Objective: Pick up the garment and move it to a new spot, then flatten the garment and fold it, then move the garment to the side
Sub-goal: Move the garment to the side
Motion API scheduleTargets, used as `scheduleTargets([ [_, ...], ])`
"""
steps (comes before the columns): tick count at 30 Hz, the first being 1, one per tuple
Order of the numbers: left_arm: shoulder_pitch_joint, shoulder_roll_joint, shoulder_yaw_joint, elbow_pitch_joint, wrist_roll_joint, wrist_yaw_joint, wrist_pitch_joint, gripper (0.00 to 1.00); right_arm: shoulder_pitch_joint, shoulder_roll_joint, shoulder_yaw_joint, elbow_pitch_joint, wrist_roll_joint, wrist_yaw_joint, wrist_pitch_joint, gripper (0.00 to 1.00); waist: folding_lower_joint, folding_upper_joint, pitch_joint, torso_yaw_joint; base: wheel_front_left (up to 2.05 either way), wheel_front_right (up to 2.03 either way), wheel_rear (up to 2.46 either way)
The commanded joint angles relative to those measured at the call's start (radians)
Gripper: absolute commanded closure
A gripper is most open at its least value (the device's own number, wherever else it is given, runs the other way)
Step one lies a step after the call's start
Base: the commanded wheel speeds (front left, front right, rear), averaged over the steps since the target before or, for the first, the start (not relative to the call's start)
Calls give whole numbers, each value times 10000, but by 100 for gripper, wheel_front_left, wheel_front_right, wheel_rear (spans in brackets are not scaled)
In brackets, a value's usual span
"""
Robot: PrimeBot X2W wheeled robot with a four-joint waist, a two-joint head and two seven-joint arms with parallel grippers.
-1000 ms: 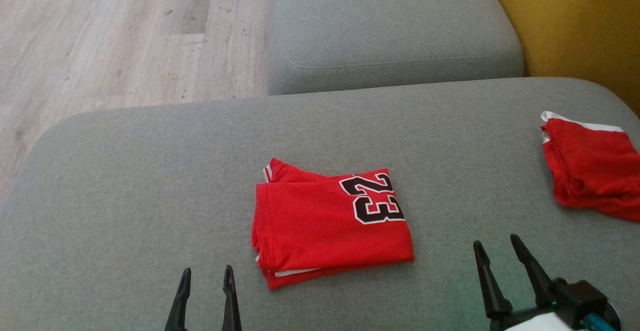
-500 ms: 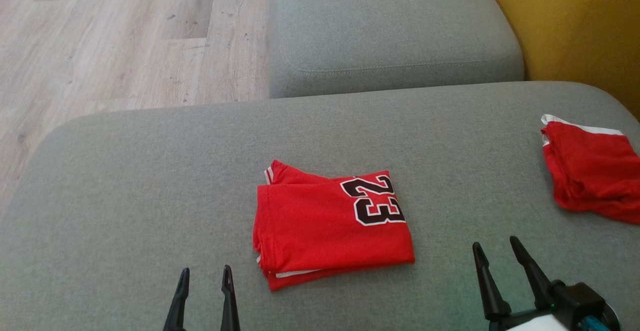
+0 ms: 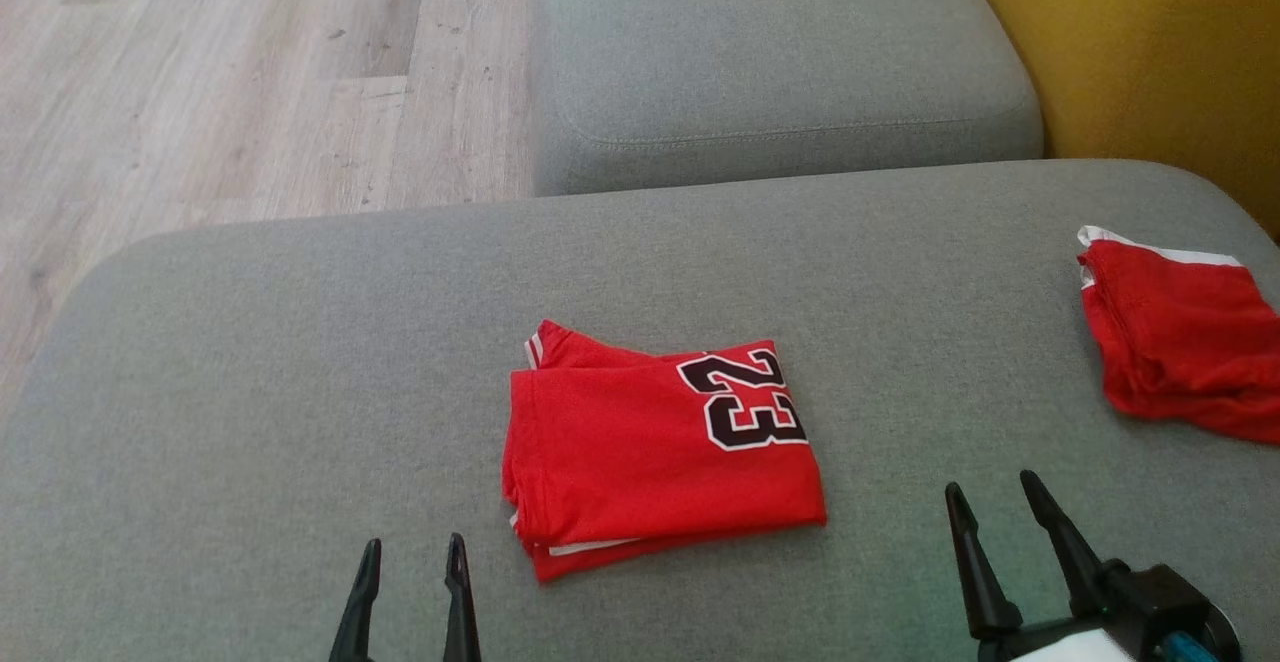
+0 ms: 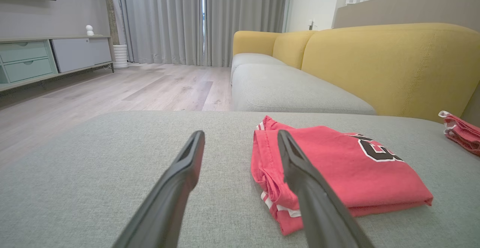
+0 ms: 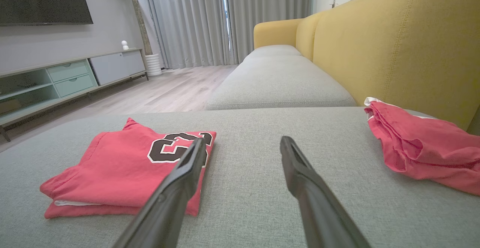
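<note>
Two dark-fingered grippers rise from the bottom edge of the head view, both spread wide and holding nothing. The left gripper (image 3: 414, 542) is at the lower left and the right gripper (image 3: 990, 482) at the lower right. Both hover just above the fabric, touching no cloth.

A large grey cushion (image 3: 250, 362) fills the lower two thirds of the frame. Pale wood floor (image 3: 200, 72) takes the upper left. A second grey cushion (image 3: 780, 52) sits at the upper centre, butted against the far edge of the large one. A yellow sofa back (image 3: 1150, 42) occupies the upper right corner.

The folded red garment (image 3: 640, 462) lies flat on the large cushion just below the centre of the frame, between the two grippers and slightly above them. It is a neat, roughly square stack with white trim at its left edges. A black number 23, outlined in white, sits at its upper right corner.

A smaller rumpled red cloth (image 3: 1180, 352) with a white edge lies at the right border, well apart from the folded garment.
</note>
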Motion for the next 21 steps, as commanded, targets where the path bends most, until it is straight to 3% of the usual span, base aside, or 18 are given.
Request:
scheduleTargets([
  [1, -283, -83, 334, -338, 64, 5, -97, 0, -218, -131, 185, -358, -50, 67, -135, 0, 0, 0, 19, 6, 0, 0, 0],
  [12, -447, -83, 179, -433, 115, 35, -97, 0, -218, -171, 155, -385, 59, 67, -135, 0, 0, 0, 369, 184, 0, 0, 0],
  [21, -687, -83, -141, -449, 155, 58, -97, 0, -1268, -275, 899, 868, 924, 67, -135, 0, 0, 0, 969, 421, 0, 0, 0],
])
